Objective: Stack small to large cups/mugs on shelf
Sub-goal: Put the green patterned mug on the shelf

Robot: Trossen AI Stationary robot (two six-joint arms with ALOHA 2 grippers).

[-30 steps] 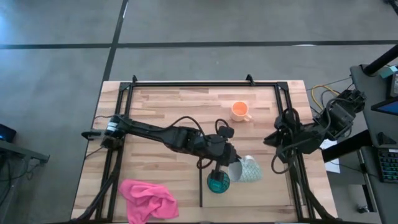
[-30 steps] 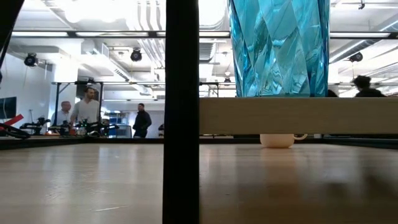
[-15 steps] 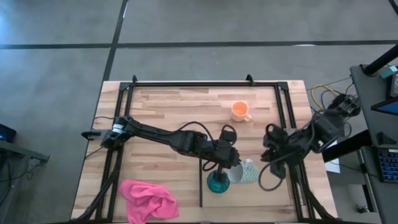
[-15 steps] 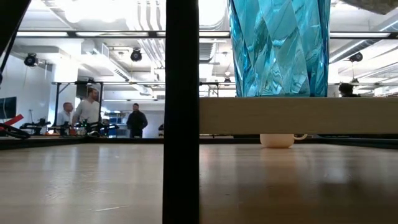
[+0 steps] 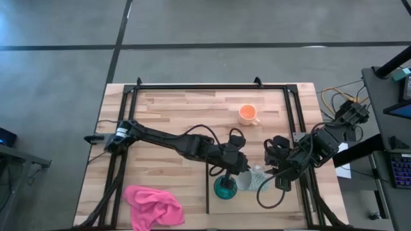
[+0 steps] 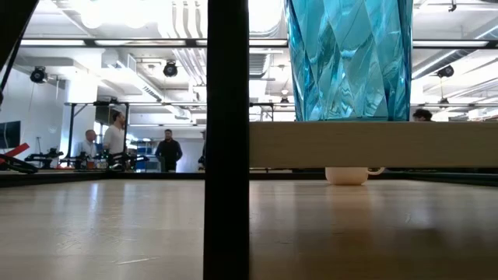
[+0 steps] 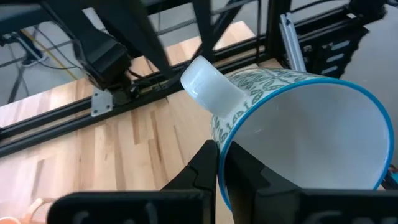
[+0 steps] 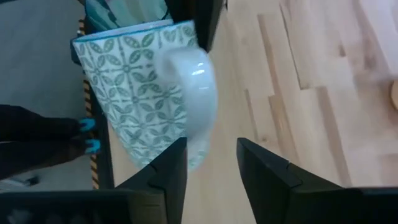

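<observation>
A white mug with a teal leaf pattern (image 5: 253,178) lies on its side over the pale shelf board (image 5: 282,199). Its mouth faces my left gripper (image 5: 239,168), which is shut on its rim. My right gripper (image 5: 266,168) is open just right of the mug. In the right wrist view (image 8: 211,163) its fingers stand apart below the mug's handle (image 8: 198,84) without touching it. The teal tumbler (image 5: 225,188) stands upright on the shelf beside the dark strip (image 5: 207,192). The orange mug (image 5: 248,114) stands on the tabletop farther back. My left gripper pinches the white mug's rim (image 7: 225,144) just beside the handle (image 7: 208,84), with one finger (image 7: 245,171) inside the mug and one (image 7: 202,171) outside. It comes from the table's left. The mug lies tipped on its side; I cannot tell whether it rests on the shelf.
A crumpled pink cloth (image 5: 153,204) lies near the table's near left corner. Black frame rails (image 5: 292,122) run along the sides and far edge. In the low view the tumbler (image 6: 350,58) stands on the shelf's edge (image 6: 373,144) beside the dark upright (image 6: 227,140). People stand far behind.
My right arm has swung in from the table's right edge toward the left, and its open gripper now stands next to the white mug. My left gripper, still holding the mug, has shifted slightly toward the right and near side. The tumbler and orange mug have stayed put.
</observation>
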